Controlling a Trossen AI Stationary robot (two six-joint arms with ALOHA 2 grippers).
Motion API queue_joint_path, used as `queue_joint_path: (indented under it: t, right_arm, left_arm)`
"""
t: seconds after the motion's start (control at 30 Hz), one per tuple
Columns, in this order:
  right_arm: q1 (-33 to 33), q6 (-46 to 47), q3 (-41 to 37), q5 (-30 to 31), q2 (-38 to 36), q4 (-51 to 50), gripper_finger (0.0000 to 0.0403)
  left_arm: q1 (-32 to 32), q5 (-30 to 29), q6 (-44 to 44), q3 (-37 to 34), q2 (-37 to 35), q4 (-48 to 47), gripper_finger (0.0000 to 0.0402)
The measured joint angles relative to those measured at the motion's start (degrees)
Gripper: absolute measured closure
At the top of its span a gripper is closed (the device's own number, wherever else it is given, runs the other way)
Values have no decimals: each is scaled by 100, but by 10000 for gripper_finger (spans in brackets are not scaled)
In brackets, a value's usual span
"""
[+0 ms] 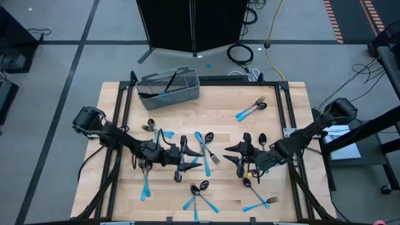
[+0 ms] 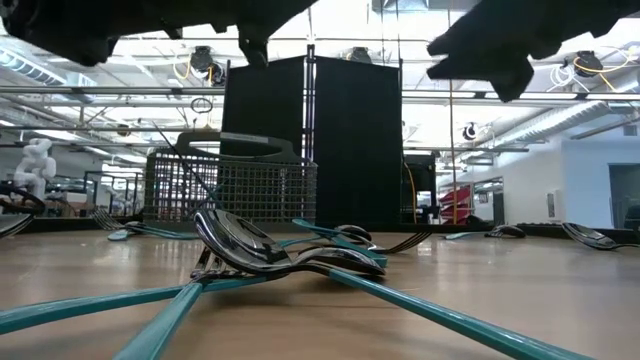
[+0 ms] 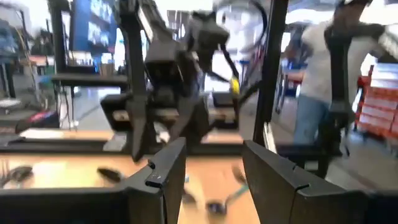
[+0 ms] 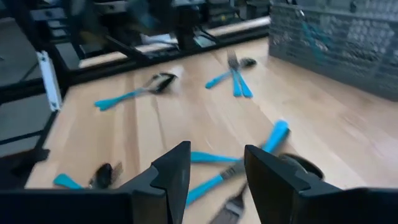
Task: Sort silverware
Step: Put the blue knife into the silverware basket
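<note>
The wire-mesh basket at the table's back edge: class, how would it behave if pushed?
The basket is open mesh, so probably light and would slide on the smooth wooden table. It looks low and wide, so unlikely to tip. The piece inside it might rattle.

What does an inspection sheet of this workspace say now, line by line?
Surface: wooden table, black frame around it.
Job's things: silverware with blue handles scattered in small groups; a few pieces already in the basket.
Clutter: nothing seen.
Grippers: left gripper and right gripper both open and empty, above the table's middle, facing each other.
Cables: black coil and yellow cable on the floor behind the table.
Surroundings: black cabinet behind; a person in the left wrist view.
</note>
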Motion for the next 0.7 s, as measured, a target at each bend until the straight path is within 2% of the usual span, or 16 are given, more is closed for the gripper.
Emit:
queue_joint_path:
  t: [0.2, 0.37, 0.5, 0.7]
  right_arm:
    - [-12, 231, 0, 4, -100, -588, 259]
    - [-82, 224, 0, -3, -104, -555, 259]
    - [-162, 270, 0, -16, -104, -469, 259]
    - [-157, 382, 0, -151, -104, -513, 259]
  left_arm:
    - [17, -127, -448, 233, -464, -2190, 247]
    - [-170, -442, -404, 754, -573, -3456, 247]
    - [-368, -769, -213, 1024, -588, -3824, 247]
    - [-408, -826, 9, 1027, -581, -3831, 247]
